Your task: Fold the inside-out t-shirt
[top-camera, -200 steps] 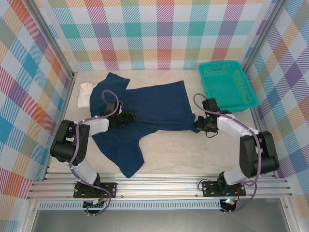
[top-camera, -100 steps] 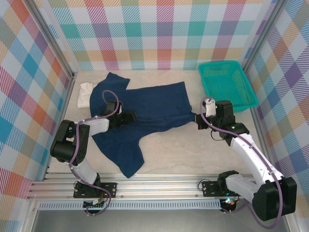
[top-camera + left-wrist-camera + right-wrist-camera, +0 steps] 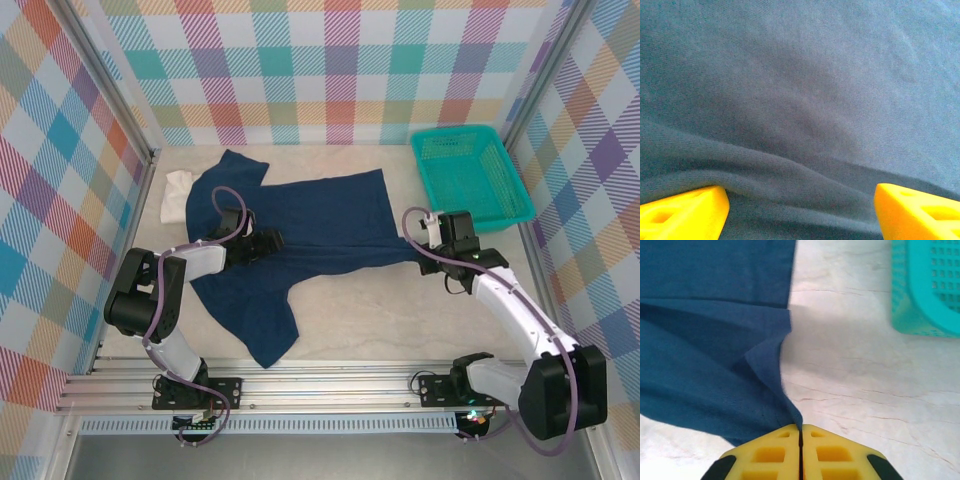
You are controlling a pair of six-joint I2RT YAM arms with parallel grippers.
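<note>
Well, the navy t-shirt (image 3: pixel 310 215) lies spread across the middle of the pale table (image 3: pixel 380 320), with a white cloth (image 3: pixel 176 195) tucked at its left edge. The right gripper (image 3: pixel 801 432) has its 2 fingers pressed together on the shirt's right hem corner, while the left gripper (image 3: pixel 800 210) sits spread wide over the shirt. A teal basket (image 3: pixel 470 175) stands apart at the far right.

A teal mesh basket (image 3: pixel 468 176) is set on the pale marbled table (image 3: pixel 370 310), just beyond and to the right of the right hand (image 3: pixel 412 244). A cream folded cloth (image 3: pixel 176 196) is laid well left of the left hand (image 3: pixel 274 240).
</note>
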